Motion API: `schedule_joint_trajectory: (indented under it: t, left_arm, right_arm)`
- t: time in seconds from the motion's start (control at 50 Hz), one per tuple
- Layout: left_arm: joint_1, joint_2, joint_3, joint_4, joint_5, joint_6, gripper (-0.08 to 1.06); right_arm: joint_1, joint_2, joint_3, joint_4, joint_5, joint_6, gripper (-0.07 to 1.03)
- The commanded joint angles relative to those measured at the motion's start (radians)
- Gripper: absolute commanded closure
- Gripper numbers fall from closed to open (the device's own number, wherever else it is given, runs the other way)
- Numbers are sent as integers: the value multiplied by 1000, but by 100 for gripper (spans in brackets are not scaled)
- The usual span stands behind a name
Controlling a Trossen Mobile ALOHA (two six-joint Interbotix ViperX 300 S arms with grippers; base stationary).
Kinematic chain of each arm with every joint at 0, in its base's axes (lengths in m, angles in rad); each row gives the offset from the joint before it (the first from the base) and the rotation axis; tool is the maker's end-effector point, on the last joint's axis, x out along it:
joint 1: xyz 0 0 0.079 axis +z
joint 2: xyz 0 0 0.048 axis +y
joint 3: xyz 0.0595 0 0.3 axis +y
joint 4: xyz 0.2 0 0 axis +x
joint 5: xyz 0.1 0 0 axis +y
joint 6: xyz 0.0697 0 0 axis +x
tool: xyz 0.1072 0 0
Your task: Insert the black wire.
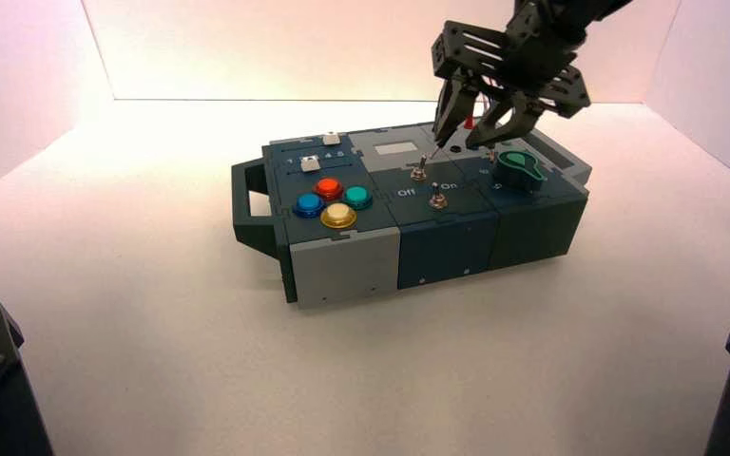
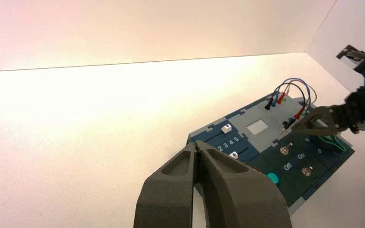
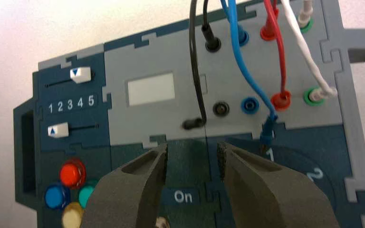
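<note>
Left claw [image 2: 197,154]: pressed together, parked toward eight o'clock of the box [image 1: 342,271]. Counter [image 1: 361,380] runs past the box's six o'clock edge. Right claw [image 1: 480,119]: spread, above its one o'clock part. Black wire [image 3: 197,80]: one plug socketed near the far edge, other loose over grey panel [image 3: 119,118].

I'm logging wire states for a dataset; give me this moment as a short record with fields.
black wire: one plug in a black socket, other plug loose over the grey panel
black socket: empty
blue wire: one end plugged in, other plug loose
red wire: both ends plugged in
white wire: both ends plugged in
right gripper: open, empty, above the box
left gripper: idle, left of the box
</note>
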Motion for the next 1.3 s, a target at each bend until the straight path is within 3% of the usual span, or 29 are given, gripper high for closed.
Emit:
schedule_joint_trajectory:
  t: [0.02,0.94,1.2,1.3]
  left_arm:
    - [-3,15,-41,-2,-9,3,101]
    - [-3,15,-41,0,-12,3,101]
    - [-3,17,-41,0,-12,3,101]
    - [-3,17,-41,2,-12,5,101]
  right_arm:
    - [5,14,-35,2,-18,-2,41]
    - [-2,97,-94,3,-57,0,41]
    - [-2,101,-95,3,-54,3,45]
    - [-3,104,-95,3,-51,5,54]
